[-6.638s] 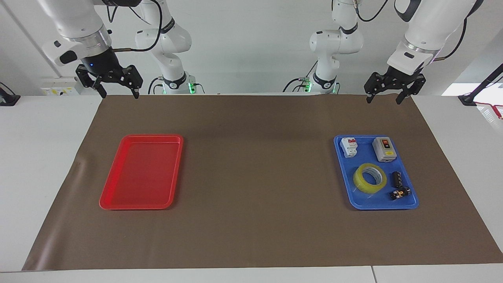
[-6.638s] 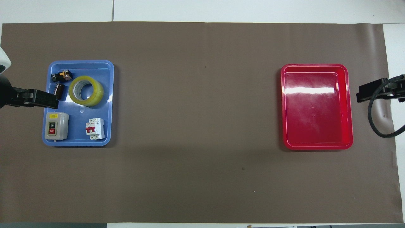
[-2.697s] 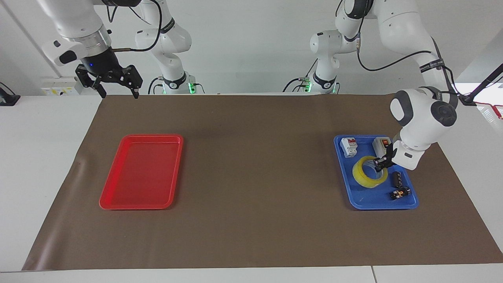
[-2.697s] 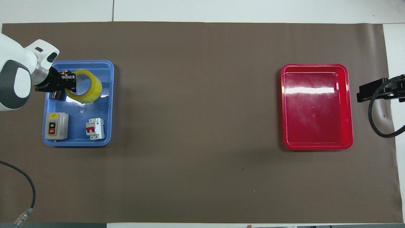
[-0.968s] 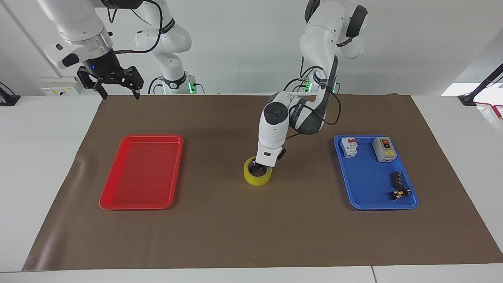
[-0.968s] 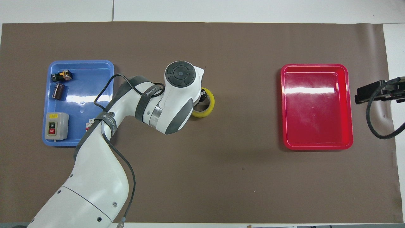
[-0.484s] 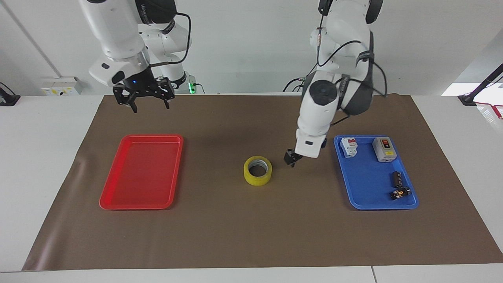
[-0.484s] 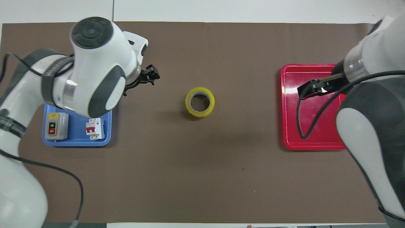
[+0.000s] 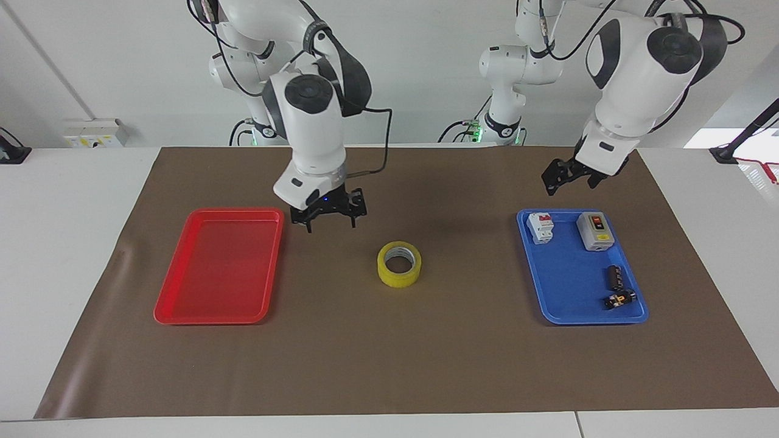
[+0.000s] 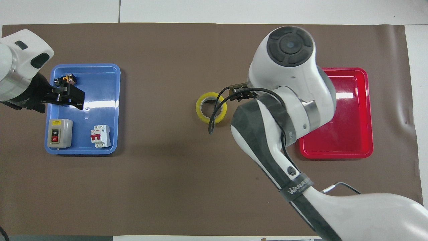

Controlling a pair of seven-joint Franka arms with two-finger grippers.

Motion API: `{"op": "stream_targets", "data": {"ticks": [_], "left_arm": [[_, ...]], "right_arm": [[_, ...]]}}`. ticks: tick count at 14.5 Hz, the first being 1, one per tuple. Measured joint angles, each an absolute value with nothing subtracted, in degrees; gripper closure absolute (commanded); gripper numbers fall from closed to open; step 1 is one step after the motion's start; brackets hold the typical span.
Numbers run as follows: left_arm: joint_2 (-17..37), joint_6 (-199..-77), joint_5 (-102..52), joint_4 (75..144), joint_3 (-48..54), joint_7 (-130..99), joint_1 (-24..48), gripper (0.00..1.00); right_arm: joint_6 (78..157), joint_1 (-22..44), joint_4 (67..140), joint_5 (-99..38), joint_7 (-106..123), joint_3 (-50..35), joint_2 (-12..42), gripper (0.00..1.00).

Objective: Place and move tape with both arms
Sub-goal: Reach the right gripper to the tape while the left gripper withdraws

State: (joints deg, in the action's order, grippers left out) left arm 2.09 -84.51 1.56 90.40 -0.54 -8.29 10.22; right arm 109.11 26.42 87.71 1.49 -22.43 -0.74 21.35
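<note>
The tape point(image 9: 399, 263) point(image 10: 211, 107), a yellow roll, lies flat on the brown mat midway between the two trays, and nothing touches it. My right gripper point(image 9: 331, 225) hangs open over the mat between the red tray and the tape, well above the surface. In the overhead view the right gripper point(image 10: 239, 93) peeks out from under its own arm beside the roll. My left gripper point(image 9: 566, 182) is raised and open with nothing in it, over the blue tray. From overhead the left gripper point(image 10: 72, 96) covers part of the blue tray.
A red tray point(image 9: 219, 267) point(image 10: 351, 110) lies bare toward the right arm's end. A blue tray point(image 9: 566, 286) point(image 10: 100, 87) toward the left arm's end holds a grey switch box point(image 9: 594, 231), a white breaker point(image 9: 540, 227) and two small dark parts point(image 9: 616, 286).
The left gripper let go of the tape on the mat, then rose and drew back toward the blue tray. The right arm swung down to hover beside the tape. The tape has moved from the blue tray to the mat.
</note>
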Motion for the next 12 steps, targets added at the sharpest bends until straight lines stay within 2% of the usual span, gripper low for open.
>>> {"op": "stream_targets", "data": {"ticks": [4,12], "left_arm": [[-1.43,-82.65,1.56,91.26,-0.4,-5.75,8.42,0.0],[-1.54,-83.79,0.63,92.69,0.83,-5.43,6.09,0.0]], "right_arm": [[121.71,29.82,87.56,1.5,-26.43,-0.71,30.06,0.0],[131.97,30.51,95.65,1.51,-18.42,-0.73,31.03,0.01]]}}
